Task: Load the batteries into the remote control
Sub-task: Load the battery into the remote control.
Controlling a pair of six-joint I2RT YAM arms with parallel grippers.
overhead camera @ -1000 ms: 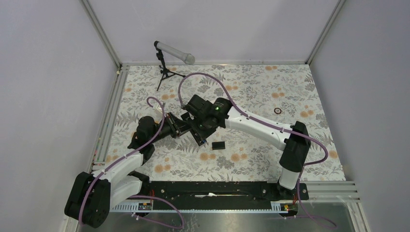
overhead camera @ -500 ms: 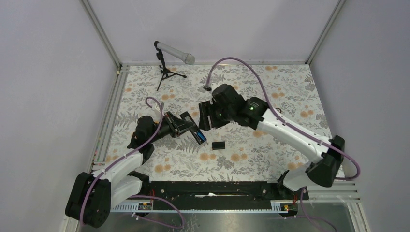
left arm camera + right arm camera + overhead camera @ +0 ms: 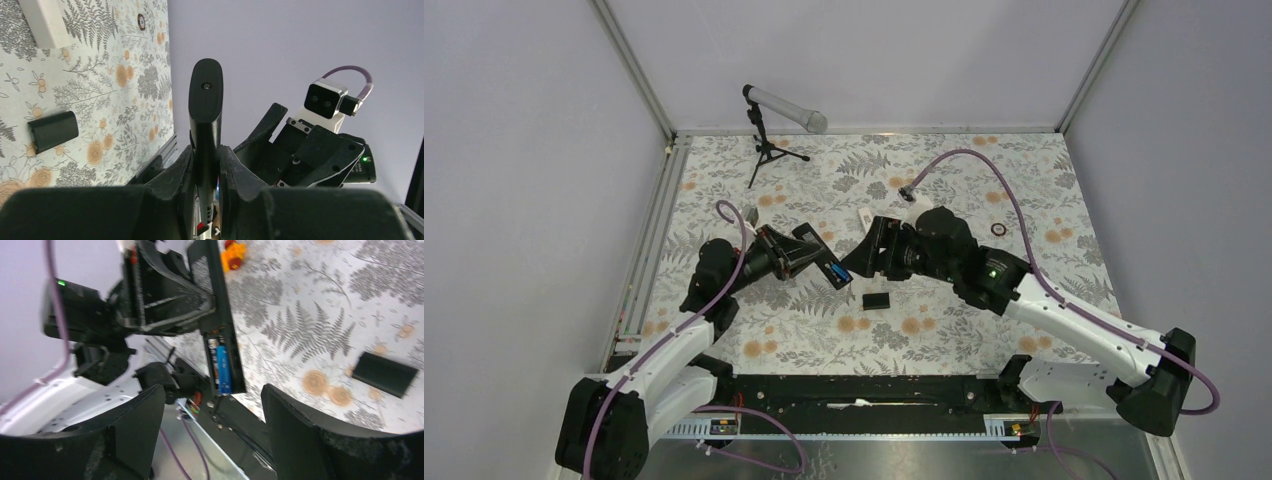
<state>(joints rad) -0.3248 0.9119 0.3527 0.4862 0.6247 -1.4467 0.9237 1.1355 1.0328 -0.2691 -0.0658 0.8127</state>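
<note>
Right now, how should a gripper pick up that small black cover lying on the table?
Pinch the black cover across its two long edges, coming straight down from above: it lies flat and thin on the table, nothing touching it, so likely only those edges offer a hold.

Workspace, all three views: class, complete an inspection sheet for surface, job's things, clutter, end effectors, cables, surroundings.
Surface: floral cloth.
Job's things: remote control held raised, compartment open, blue battery seated; battery cover loose on cloth.
Clutter: microphone, orange toy car, small ring, white block.
End effectors: left end effector shut on remote control; right end effector open, empty.
Cables: purple cables arching above the cloth.
Surroundings: plain walls, metal frame.
</note>
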